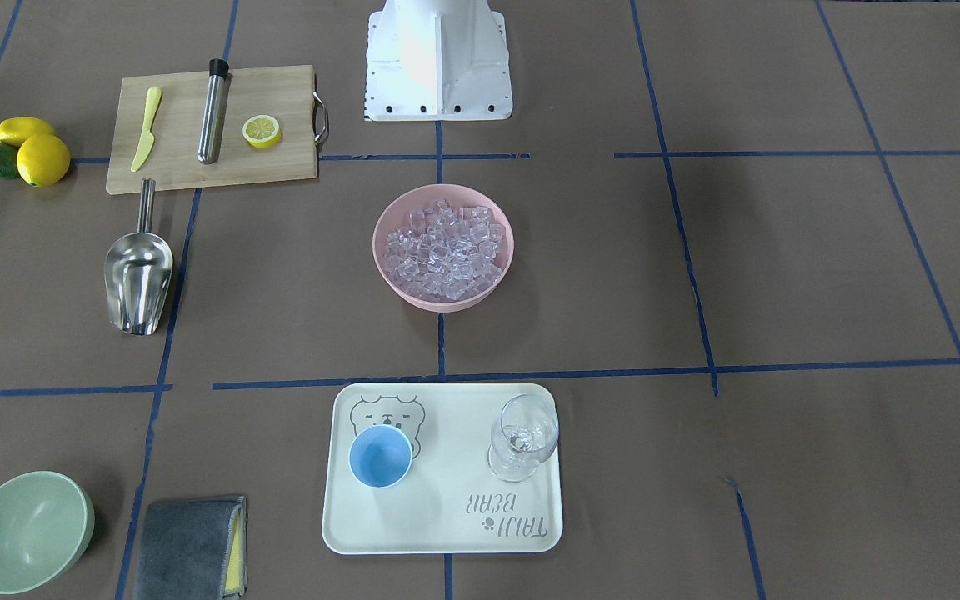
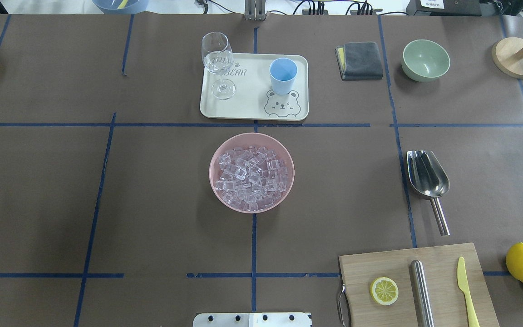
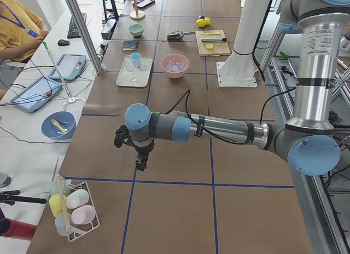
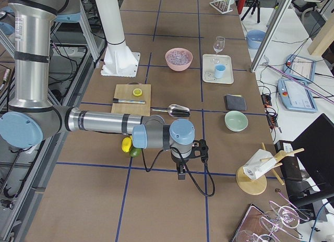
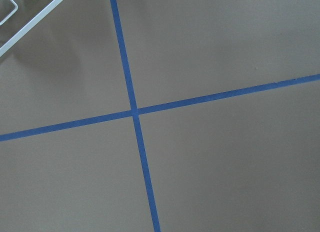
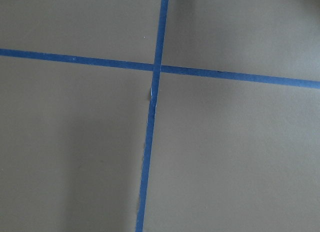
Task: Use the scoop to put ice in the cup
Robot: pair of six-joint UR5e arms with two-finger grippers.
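Overhead exterior, scoop well apart right of ice, cup by tray rim, jaws' state untellable

The arms are silver tubes with pale-blue joint caps (white base).

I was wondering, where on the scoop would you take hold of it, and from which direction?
Grip the thin straight handle of the scoop, coming straight down and closing across its width. The scoop lies flat with the trough facing up and its handle pointing toward the cutting board. The wide rounded bowl offers no narrow hold.
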